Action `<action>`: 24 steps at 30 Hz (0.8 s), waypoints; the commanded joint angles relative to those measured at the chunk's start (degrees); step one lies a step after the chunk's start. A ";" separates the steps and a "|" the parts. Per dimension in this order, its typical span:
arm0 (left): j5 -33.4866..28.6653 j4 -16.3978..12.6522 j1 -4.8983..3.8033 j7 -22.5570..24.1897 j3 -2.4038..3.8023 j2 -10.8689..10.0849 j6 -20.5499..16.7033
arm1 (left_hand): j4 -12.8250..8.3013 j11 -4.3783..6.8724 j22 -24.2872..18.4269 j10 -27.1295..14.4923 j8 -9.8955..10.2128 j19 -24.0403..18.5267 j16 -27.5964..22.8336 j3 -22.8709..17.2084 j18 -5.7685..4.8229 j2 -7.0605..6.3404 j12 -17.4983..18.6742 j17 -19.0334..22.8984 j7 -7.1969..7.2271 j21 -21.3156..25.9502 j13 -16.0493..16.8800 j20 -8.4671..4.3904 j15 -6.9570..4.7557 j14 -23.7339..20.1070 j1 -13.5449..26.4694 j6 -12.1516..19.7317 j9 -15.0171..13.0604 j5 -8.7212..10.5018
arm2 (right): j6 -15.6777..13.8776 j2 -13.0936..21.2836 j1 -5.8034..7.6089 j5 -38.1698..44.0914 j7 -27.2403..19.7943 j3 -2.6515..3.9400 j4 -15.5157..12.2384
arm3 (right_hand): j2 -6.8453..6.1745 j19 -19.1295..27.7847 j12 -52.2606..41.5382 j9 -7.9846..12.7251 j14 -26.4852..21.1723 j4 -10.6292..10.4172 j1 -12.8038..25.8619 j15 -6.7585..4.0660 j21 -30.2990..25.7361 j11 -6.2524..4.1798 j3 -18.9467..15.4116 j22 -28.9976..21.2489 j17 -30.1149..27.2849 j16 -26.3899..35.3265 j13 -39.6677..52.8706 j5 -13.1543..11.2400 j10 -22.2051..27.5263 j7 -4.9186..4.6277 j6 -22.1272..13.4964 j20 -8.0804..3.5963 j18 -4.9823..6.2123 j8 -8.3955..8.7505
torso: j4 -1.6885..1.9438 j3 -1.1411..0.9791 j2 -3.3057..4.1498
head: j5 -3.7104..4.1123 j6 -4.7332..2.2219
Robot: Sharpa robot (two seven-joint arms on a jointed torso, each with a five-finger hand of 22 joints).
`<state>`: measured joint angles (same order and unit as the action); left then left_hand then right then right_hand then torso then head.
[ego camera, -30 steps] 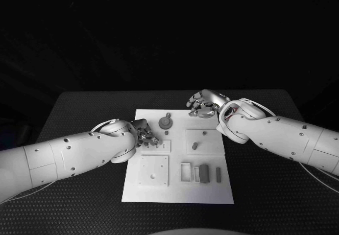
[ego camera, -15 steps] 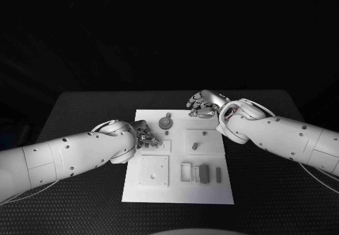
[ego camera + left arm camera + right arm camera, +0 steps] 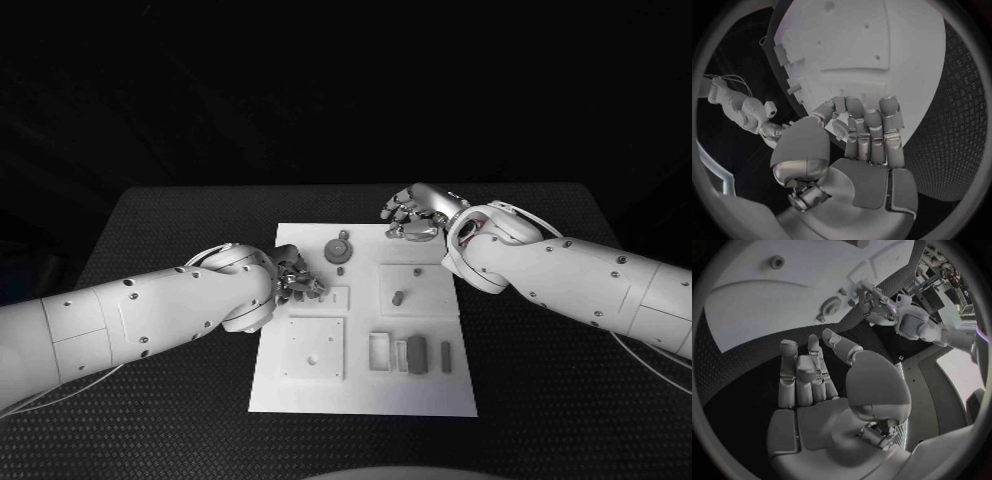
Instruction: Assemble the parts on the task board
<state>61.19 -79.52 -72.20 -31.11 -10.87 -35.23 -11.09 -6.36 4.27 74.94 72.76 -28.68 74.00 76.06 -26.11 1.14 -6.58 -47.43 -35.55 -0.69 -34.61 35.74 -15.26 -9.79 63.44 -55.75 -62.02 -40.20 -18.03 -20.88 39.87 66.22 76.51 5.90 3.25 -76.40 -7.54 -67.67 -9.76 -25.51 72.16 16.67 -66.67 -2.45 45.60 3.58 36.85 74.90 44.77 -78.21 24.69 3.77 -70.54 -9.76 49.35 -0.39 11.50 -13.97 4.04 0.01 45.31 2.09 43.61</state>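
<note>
The white task board (image 3: 361, 385) lies mid-table. On it are a grey round gear (image 3: 338, 248), a grey peg (image 3: 398, 297) standing in a raised square, and grey bars (image 3: 417, 353) beside white frames at the lower right. My left hand (image 3: 299, 279) hangs over the board's left edge at a small square block (image 3: 333, 298). Its fingers are curled against the thumb (image 3: 864, 132), and whatever lies inside them is hidden. My right hand (image 3: 413, 214) hovers at the board's far edge with its fingers curled in on nothing (image 3: 814, 375).
A larger raised square plate (image 3: 315, 348) sits on the board's lower left. Black table (image 3: 159, 240) surrounds the board on every side. Both forearms reach in over the table beside the board.
My left hand has shifted very slightly at the board's left edge. The right hand and the parts have stayed put.
</note>
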 commanded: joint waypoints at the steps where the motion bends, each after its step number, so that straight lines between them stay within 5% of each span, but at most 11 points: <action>1: -0.91 0.01 0.26 -0.73 -0.20 -0.14 3.54 | -4.71 0.01 1.17 0.16 -0.09 0.06 0.50 -4.43 1.21 3.70 -0.44 0.07 -1.19 -0.37 -0.04 -0.04 -0.12 -0.01 -2.91 0.79 0.21 -0.15 | 0.75 -0.07 -0.05 -0.09 -0.44 0.02 -0.01 | 0.01 0.00 0.28 0.06 -0.40 -0.11 0.55 -0.02 -0.40 0.34 -0.29 0.99 -0.10 0.36 -0.07 0.09 0.04 -0.39 -0.07 -0.44 3.50 -0.35 | -0.06 -0.02 0.03 | 0.00 -0.03; 17: -2.60 0.31 0.23 -0.60 -0.04 -0.40 5.37 | -5.18 0.32 1.22 0.55 -0.04 0.42 1.03 -4.46 1.36 4.12 -0.93 0.02 -0.88 -0.88 -0.06 -0.22 -0.40 0.27 -2.65 -0.04 0.11 -0.17 | 1.33 -0.06 -0.08 -0.23 -0.88 0.01 -0.04 | -0.02 0.01 0.29 0.08 -0.41 -0.06 0.56 -0.01 -0.42 0.34 -0.28 1.00 -0.10 0.37 -0.07 0.09 0.07 -0.39 -0.09 -0.44 3.50 -0.36 | 0.00 -0.01 -0.01 | 0.02 -0.20; 24: -5.89 0.93 0.22 0.37 0.64 -0.43 5.86 | -5.77 0.34 1.16 0.59 0.25 0.48 1.11 -4.61 1.39 4.49 -1.00 0.13 -0.87 -1.04 -0.22 -0.26 -0.48 0.34 -2.77 -0.10 0.13 0.66 | 1.50 -0.07 -0.08 -0.41 -1.45 0.01 -0.24 | -0.18 0.04 0.28 0.11 -0.43 -0.01 0.52 -0.01 -0.45 0.35 -0.30 1.01 -0.10 0.37 -0.07 0.08 0.08 -0.40 -0.14 -0.45 3.50 -0.35 | -0.01 -0.01 -0.01 | 0.00 -0.36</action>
<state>58.51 -78.90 -72.30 -30.74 -10.05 -35.60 -7.59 -6.83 4.51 74.93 73.00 -28.52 74.14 76.96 -25.64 1.13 -5.75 -48.14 -35.46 -1.07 -35.33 35.59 -15.37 -9.84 63.52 -55.24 -62.07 -40.09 -17.62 -20.26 39.84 66.19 76.35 5.54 3.24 -76.48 -7.54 -67.66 -9.76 -25.46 72.25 16.67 -66.67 -2.37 45.37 3.57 36.85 74.90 44.72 -78.21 24.69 3.77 -70.53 -9.88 49.24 -0.38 11.50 -13.98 4.02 -0.01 45.32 2.12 43.31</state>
